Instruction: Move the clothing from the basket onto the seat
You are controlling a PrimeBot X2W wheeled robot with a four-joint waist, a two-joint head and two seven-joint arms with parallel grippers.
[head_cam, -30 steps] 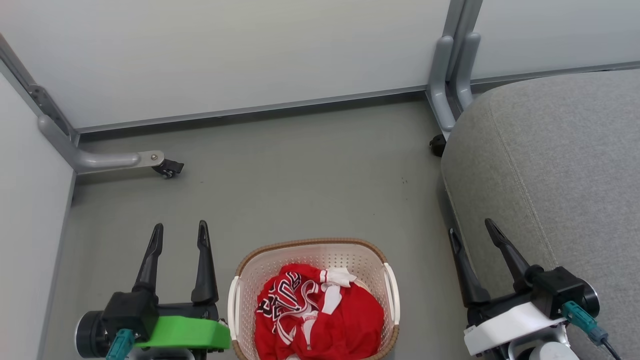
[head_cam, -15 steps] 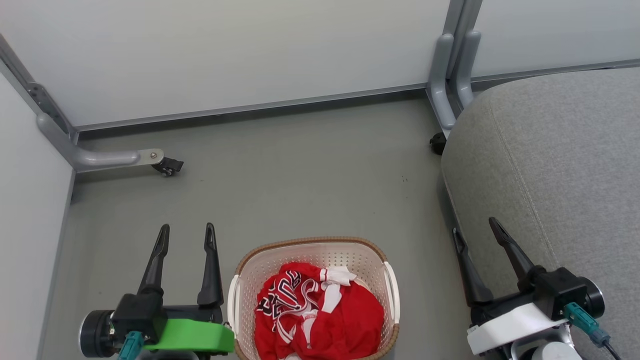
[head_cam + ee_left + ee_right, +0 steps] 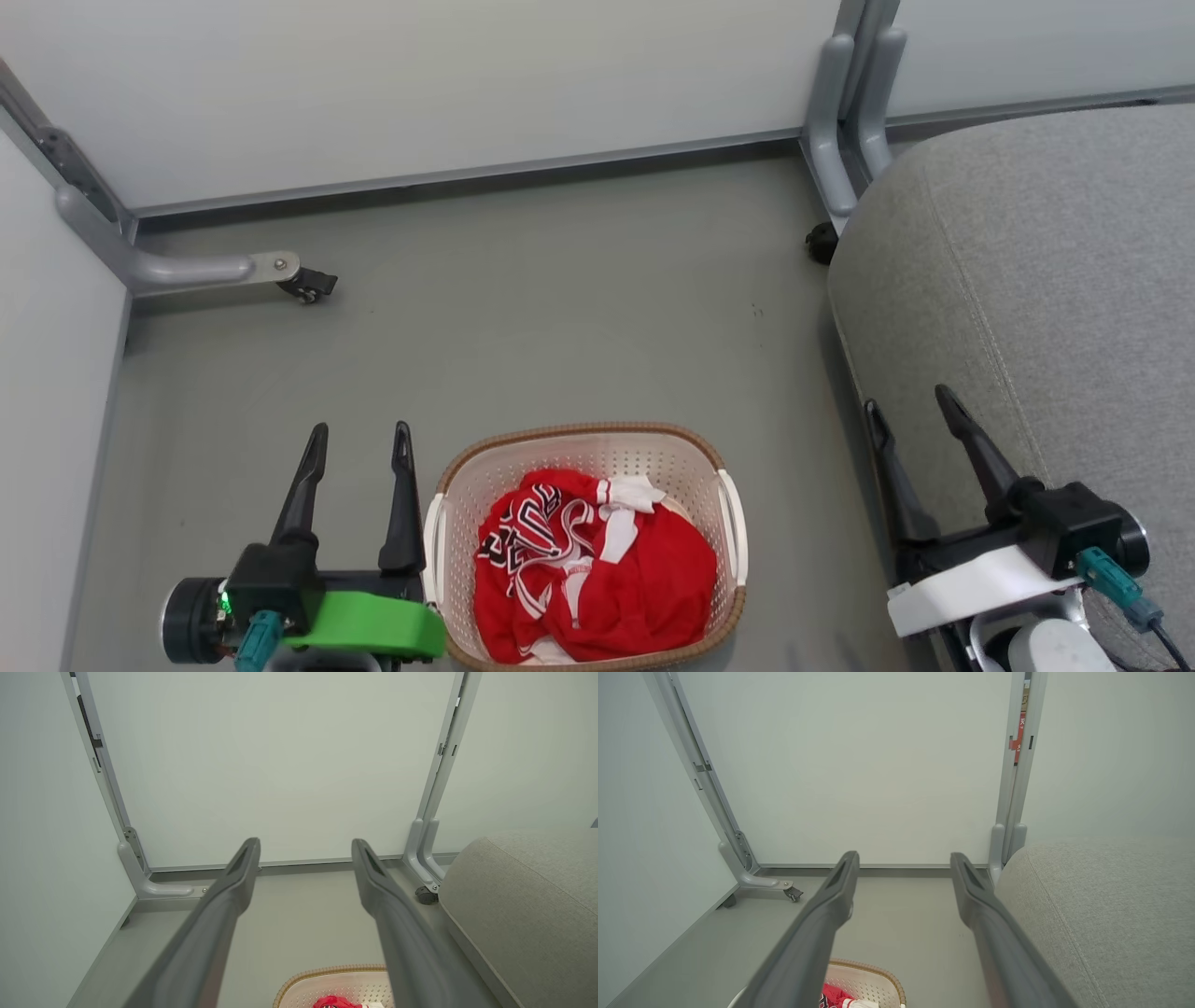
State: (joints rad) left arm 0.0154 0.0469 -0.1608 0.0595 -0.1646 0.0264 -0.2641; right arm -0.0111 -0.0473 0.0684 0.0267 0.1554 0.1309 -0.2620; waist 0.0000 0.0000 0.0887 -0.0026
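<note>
Task not started. Red jersey (image 3: 597, 569) lies bunched inside laundry basket (image 3: 579, 435) on floor, grey seat cushion (image 3: 1055, 280) without clothing. Left gripper (image 3: 361, 427) just beside basket, right gripper (image 3: 906, 396) at seat edge. Both spread wide, holding nothing. Grasp, lift and transfer all left to do.

The head camera has moved, so the whole scene sits a little higher in its view. Against the floor, the left gripper (image 3: 361, 427) has slid right and drawn back nearer the robot, its right finger now just beside the basket (image 3: 579, 431). The right gripper (image 3: 906, 396) has shifted right, toward the seat (image 3: 1027, 280).
</note>
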